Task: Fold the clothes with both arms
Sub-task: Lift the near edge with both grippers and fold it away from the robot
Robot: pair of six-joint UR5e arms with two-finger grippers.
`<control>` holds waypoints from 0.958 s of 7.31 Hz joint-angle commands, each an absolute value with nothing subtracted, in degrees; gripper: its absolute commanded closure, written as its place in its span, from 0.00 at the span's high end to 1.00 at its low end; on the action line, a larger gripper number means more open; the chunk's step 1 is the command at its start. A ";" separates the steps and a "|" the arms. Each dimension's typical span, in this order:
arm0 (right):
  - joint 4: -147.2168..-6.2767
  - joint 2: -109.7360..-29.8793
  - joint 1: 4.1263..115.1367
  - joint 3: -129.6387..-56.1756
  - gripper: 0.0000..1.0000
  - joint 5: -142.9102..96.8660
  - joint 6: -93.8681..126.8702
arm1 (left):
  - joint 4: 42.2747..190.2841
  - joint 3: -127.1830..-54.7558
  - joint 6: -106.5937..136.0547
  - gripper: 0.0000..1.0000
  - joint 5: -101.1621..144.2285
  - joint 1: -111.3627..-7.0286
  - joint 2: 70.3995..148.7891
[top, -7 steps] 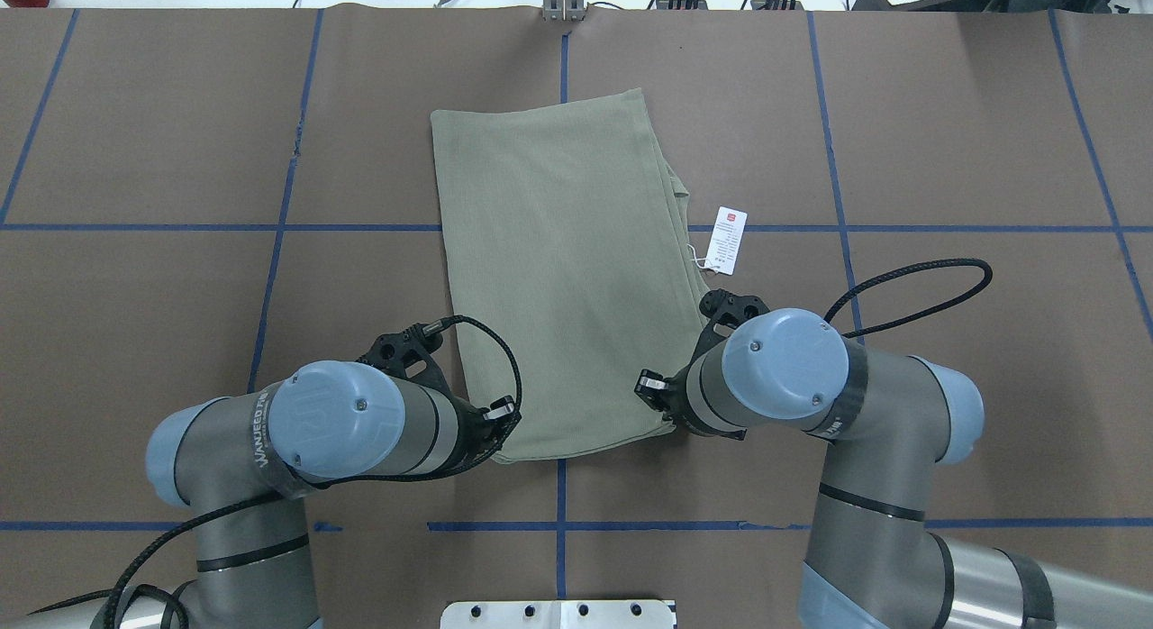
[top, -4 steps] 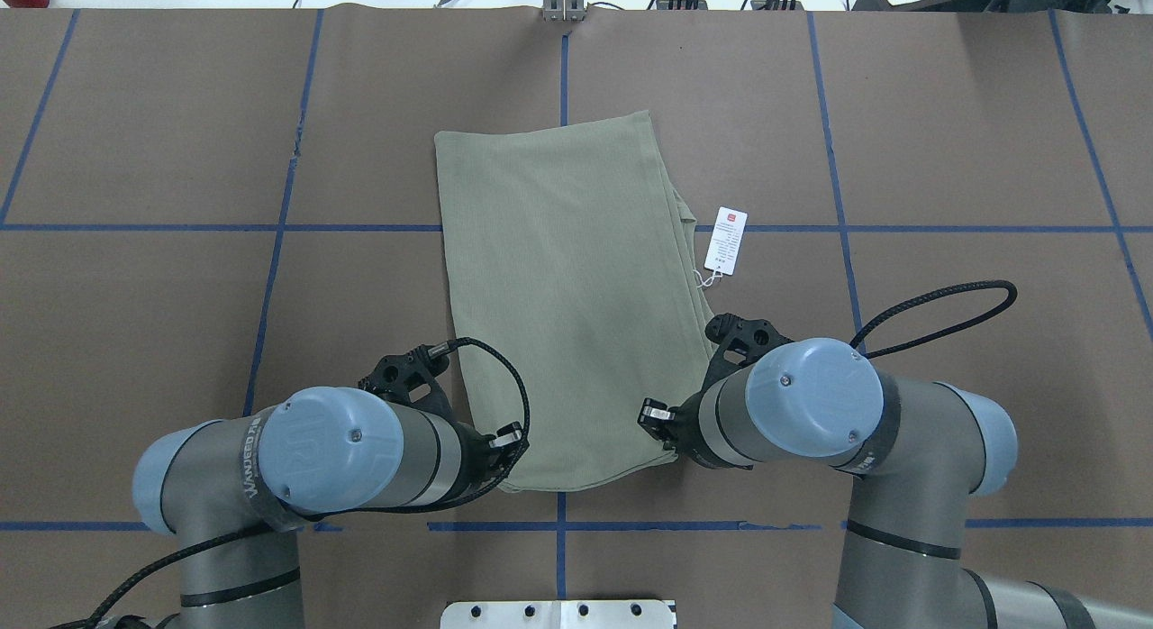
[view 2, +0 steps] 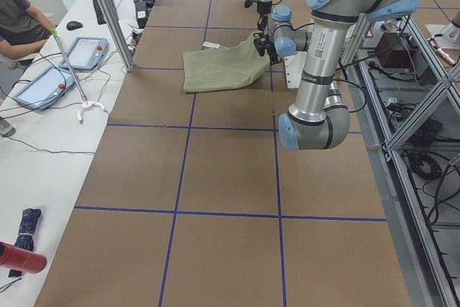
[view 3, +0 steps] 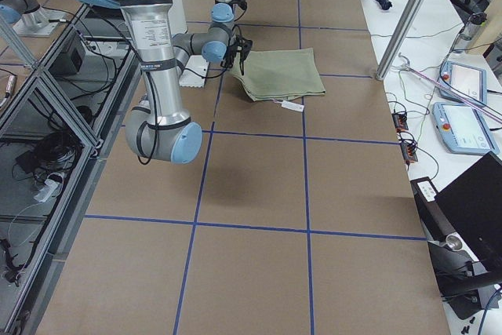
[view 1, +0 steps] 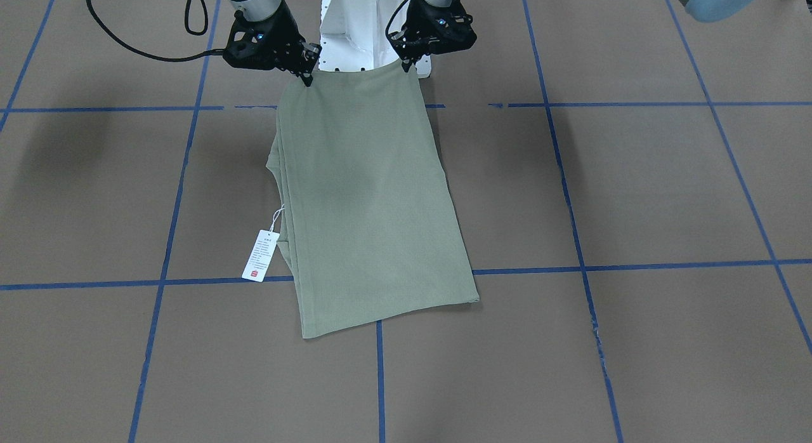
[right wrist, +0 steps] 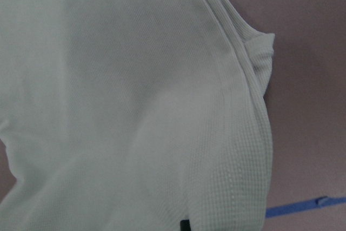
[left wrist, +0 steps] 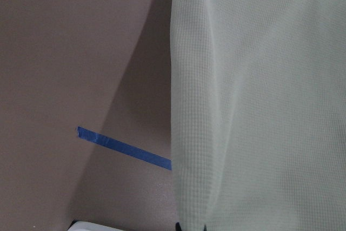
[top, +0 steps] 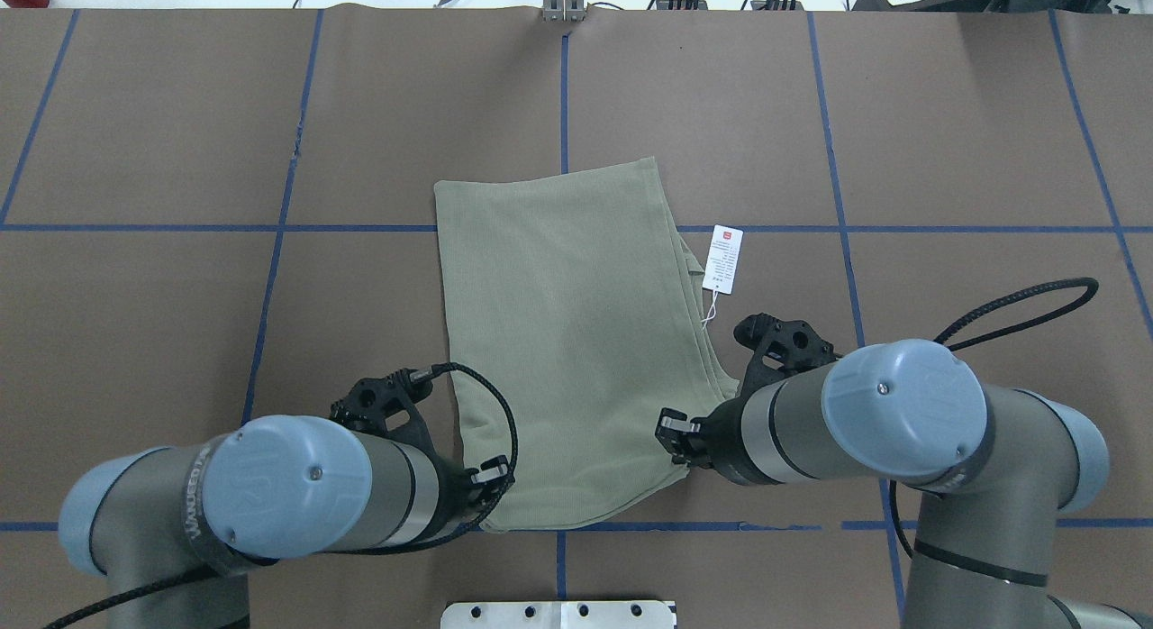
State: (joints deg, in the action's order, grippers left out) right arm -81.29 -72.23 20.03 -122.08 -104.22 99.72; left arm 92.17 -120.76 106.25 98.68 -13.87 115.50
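Observation:
The clothes are one pale sage-green knit shirt, folded into a long strip on the brown table, far end flat. A white hang tag with a red mark lies beside its right edge. In the front-facing view my left gripper is shut on one near corner of the shirt, and my right gripper is shut on the other. Both corners are lifted off the table, with the hem stretched between them. From overhead, the wrists hide the fingertips. Both wrist views show hanging cloth.
The white pedestal base stands just behind the lifted hem. Blue tape lines grid the brown table. In the left side view a person sits at a white side table with tablets beyond a metal post.
Both arms have drawn back toward the robot's base, dragging the shirt and its tag along the table. The far hem has slid nearer. Both grips have held.

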 commanded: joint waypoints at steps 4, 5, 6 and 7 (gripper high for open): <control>-80.43 -59.70 32.15 -105.94 0.00 -104.24 95.80 | 102.97 -108.77 98.00 0.00 98.79 -26.88 117.85; -77.90 -55.59 33.47 -99.90 0.00 -104.33 95.89 | 105.79 -103.94 98.00 0.00 98.79 -27.50 120.21; -75.44 -52.68 34.27 -94.19 0.00 -104.41 95.89 | 105.99 -103.02 98.00 0.00 98.79 -28.73 120.84; -75.06 -50.56 35.23 -91.17 0.00 -104.59 95.80 | 106.08 -102.40 97.82 0.00 98.88 -30.13 121.20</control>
